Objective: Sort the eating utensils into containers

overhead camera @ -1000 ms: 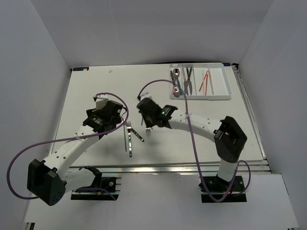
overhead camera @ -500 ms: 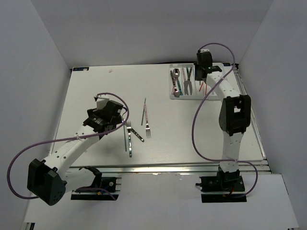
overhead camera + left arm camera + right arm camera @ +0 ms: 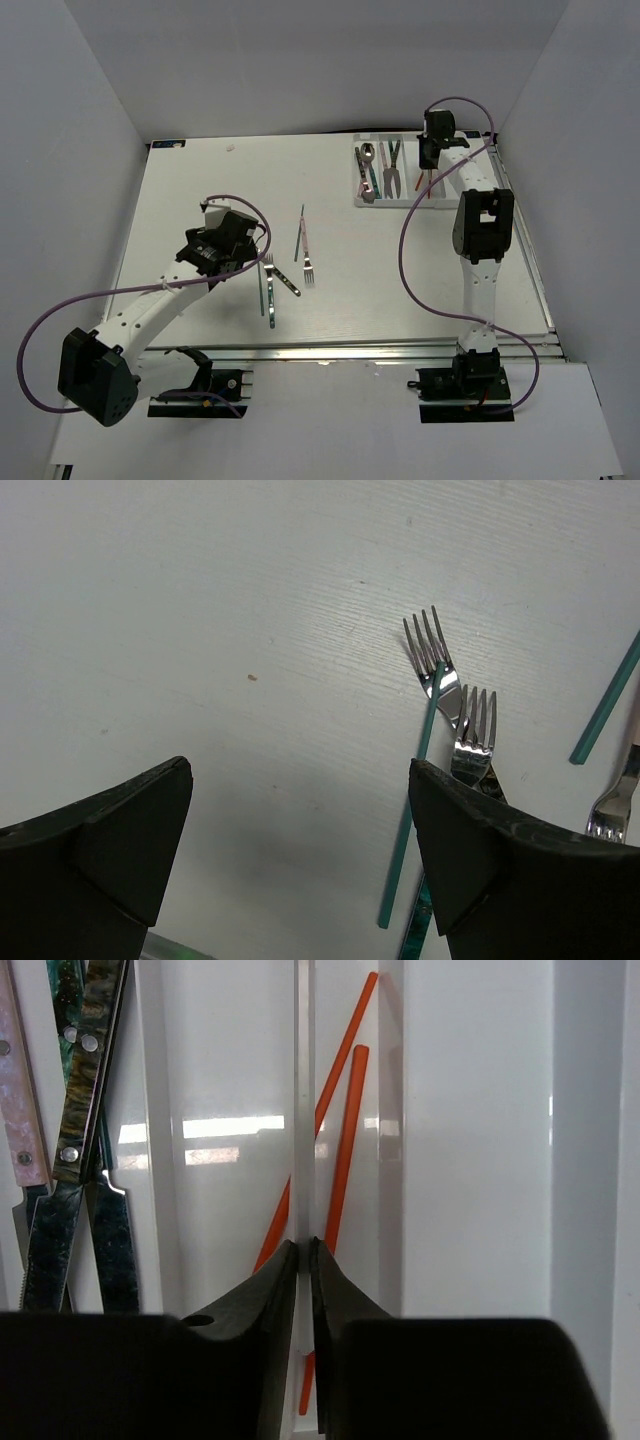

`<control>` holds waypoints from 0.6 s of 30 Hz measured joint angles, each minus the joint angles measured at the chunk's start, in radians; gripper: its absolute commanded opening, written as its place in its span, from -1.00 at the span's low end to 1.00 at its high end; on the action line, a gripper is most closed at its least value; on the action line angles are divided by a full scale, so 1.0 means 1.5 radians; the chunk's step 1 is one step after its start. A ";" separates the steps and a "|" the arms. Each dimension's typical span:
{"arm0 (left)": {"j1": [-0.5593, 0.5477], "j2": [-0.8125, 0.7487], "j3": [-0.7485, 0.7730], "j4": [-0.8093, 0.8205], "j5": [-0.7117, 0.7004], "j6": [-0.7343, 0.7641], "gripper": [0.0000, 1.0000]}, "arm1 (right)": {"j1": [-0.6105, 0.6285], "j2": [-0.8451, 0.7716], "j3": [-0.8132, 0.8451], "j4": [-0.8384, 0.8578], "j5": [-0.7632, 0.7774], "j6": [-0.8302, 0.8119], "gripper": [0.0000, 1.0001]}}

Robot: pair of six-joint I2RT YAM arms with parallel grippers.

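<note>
L gripper (image 3: pixel 300 810) hangs low over the table (image 3: pixel 180 180), left of centre, jaws spread wide w/ only tabletop btwn them, gripping nothing. Just right of it sits a small cluster of utensils. A fork (image 3: pixel 428 650) lies tines-away w/ a thin teal stick (image 3: pixel 410 810) laid over its head. A 2nd fork (image 3: pixel 477 730) overlaps the first one's neck, its dark handle running back toward the gripper. A bit further right is a 3rd fork (image 3: pixel 612 810) w/ a pale pinkish handle, and a 2nd teal stick (image 3: pixel 605 702) lies close beside that handle. None of these touch the gripper. At the far right corner of the table is the white tray (image 3: pixel 395 203), its slots running near-to-far. R arm is stretched right out to it. R gripper (image 3: pixel 304 1245) is over the tray, jaws pinched almost together on a pale chopstick (image 3: pixel 303 1110). That chopstick runs lengthwise along the slot that has two orange chopsticks (image 3: pixel 345 1140) lying in it, one straight and one slanted, crossing under the pale one. Can't tell whether the pale one touches the tray floor. The next slot over holds knives (image 3: pixel 75 1110) w/ dark marbled riveted handles, and a pink handle (image 3: pixel 20 1110) shows at the wrist view's edge. Top view shows a spoon (image 3: pixel 368 155) in the slot furthest left.
</note>
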 measured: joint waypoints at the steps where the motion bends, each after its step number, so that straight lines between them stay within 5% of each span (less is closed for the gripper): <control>1: 0.000 0.001 0.000 0.001 0.003 0.000 0.96 | -0.002 0.000 -0.004 0.004 -0.006 -0.001 -0.55; 3: 0.000 0.001 0.000 0.003 0.012 -0.001 0.96 | -0.004 0.000 -0.010 0.006 -0.017 0.000 -0.38; 6: 0.000 0.000 -0.005 0.008 0.028 -0.007 0.96 | -0.004 0.000 -0.013 0.005 -0.029 0.004 0.32; 7: 0.000 -0.001 -0.009 0.010 0.032 -0.010 0.96 | -0.005 -0.001 -0.013 0.005 -0.033 0.005 0.78; 13: 0.000 -0.009 -0.032 0.018 0.068 -0.036 0.96 | -0.008 -0.040 -0.031 -0.011 -0.049 0.025 0.79; 18: 0.000 -0.007 -0.064 0.045 0.117 -0.064 0.96 | -0.002 -0.200 -0.150 0.004 -0.050 0.066 0.79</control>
